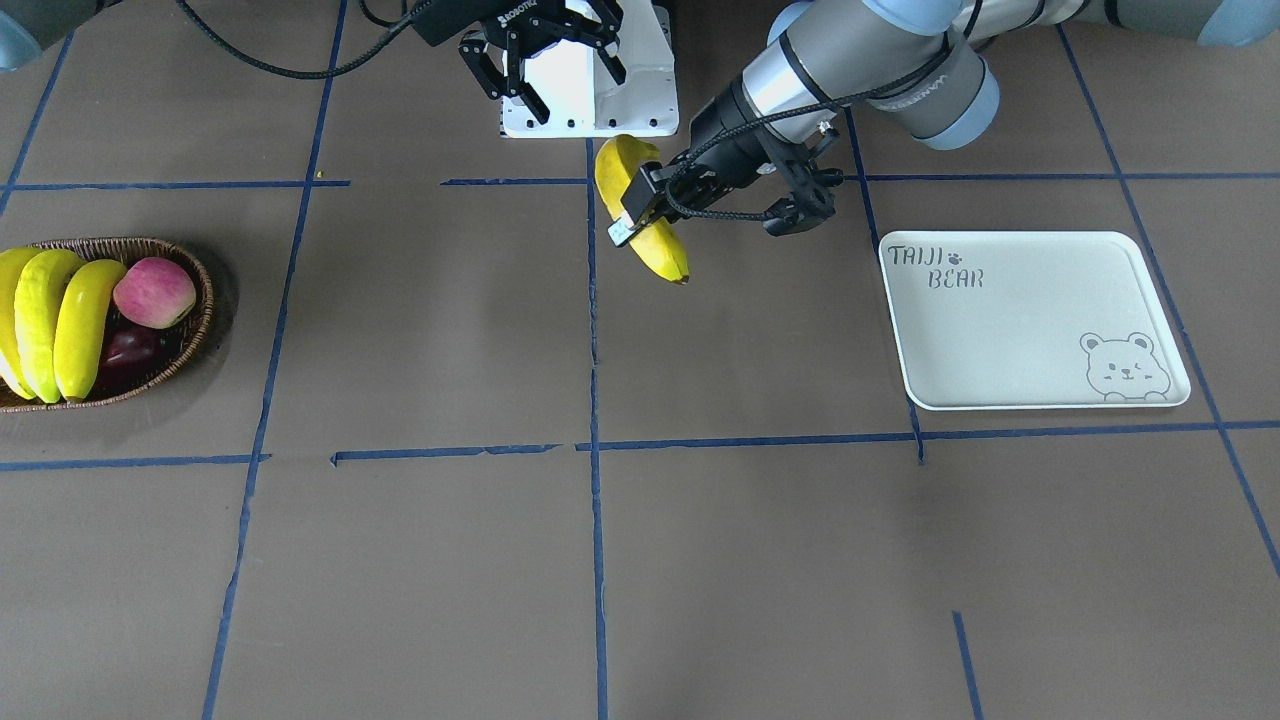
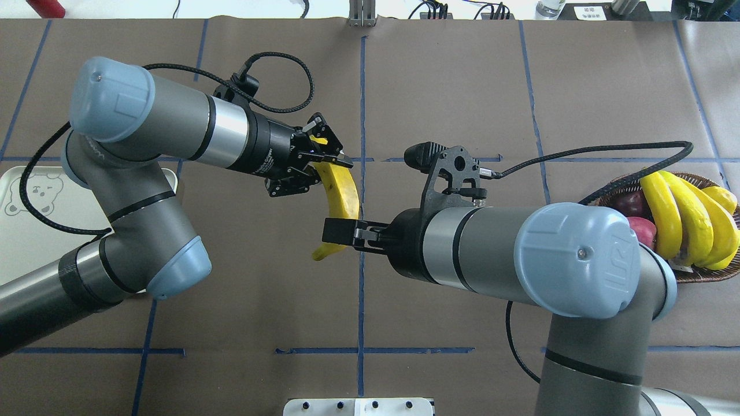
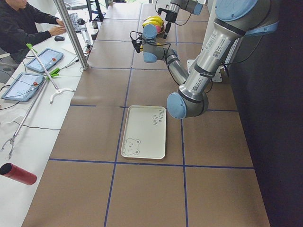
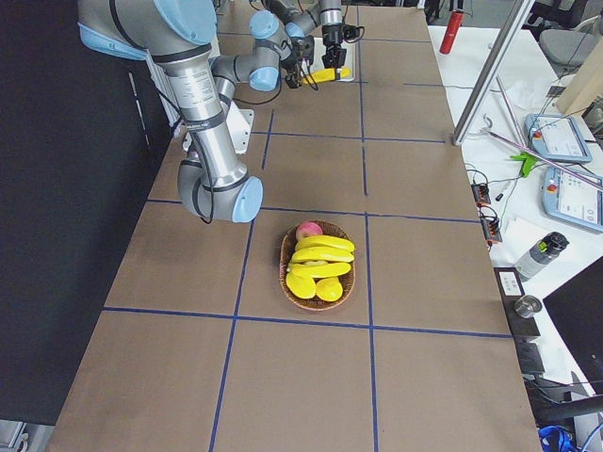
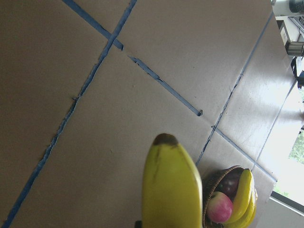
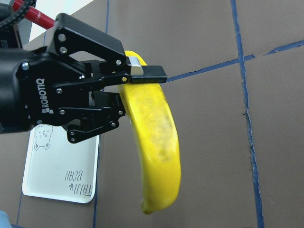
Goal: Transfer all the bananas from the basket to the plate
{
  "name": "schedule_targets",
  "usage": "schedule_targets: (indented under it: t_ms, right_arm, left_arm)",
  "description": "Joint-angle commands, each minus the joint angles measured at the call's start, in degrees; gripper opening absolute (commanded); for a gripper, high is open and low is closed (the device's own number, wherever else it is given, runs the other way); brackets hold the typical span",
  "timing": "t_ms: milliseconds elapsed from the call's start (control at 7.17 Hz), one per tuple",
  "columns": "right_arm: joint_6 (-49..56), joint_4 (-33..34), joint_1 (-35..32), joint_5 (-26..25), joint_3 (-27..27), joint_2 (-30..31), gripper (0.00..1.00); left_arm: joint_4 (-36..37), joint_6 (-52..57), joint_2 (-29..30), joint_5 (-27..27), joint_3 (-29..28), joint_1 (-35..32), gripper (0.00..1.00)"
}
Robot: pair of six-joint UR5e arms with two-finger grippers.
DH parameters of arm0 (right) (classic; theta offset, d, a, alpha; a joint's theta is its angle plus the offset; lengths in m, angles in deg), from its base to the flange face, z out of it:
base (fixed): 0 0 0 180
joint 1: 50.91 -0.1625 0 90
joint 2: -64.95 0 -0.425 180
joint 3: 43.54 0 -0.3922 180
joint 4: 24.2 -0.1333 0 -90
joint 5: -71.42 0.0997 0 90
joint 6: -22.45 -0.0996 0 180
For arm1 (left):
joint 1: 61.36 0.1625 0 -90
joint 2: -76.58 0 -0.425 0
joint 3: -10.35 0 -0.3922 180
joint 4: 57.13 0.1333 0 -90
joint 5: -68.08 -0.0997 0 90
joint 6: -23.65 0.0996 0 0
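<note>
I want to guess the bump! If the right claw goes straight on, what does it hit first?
Probably the banana held by the left claw; how far off is hard to tell.

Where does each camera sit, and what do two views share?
Front-facing: opposite robot, looking down; left gripper, right gripper show.
Overhead: behind shoulders; left arm, right arm.
Exterior left: plate end; left arm near.
Exterior right: basket end; right arm near.
Left wrist: past banana; no arm.
Right wrist: faces left gripper.
Shared: both wrists show banana.
</note>
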Motion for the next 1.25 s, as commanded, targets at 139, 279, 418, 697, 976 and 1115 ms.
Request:
schedule_targets:
  t_ms: [139,279,418,697,976,1115]
  right_arm:
    - [0.1,0.5,-1.1,0.7,2.9,2.7,1.00]
    - [0.2,0.6,-1.2,0.8,4.3,4.5,1.00]
    - [0.2,0.7,-2.0,0.7,4.5,5.1,1.00]
    - [0.5,4.0,-4.2,0.8,4.6,5.8,1.00]
    - [0.7,5.5,-5.5,0.9,4.4,5.8,1.00]
    - [0.7,5.6,-5.7,0.8,4.4,5.8,1.00]
  left_arm:
    - [16.6,25.6,-10.0,0.3,2.9,-5.0,0.00]
    - [16.6,32.0,-17.2,0.1,4.1,-7.7,0.00]
    - [16.5,40.8,-23.2,0.0,4.0,-10.8,0.00]
    - [16.9,57.3,-28.2,0.3,-1.2,-18.0,0.00]
    - [15.4,63.6,-31.4,0.0,-6.2,-18.4,0.00]
    - [15.3,63.9,-32.8,0.1,-7.4,-18.4,0.00]
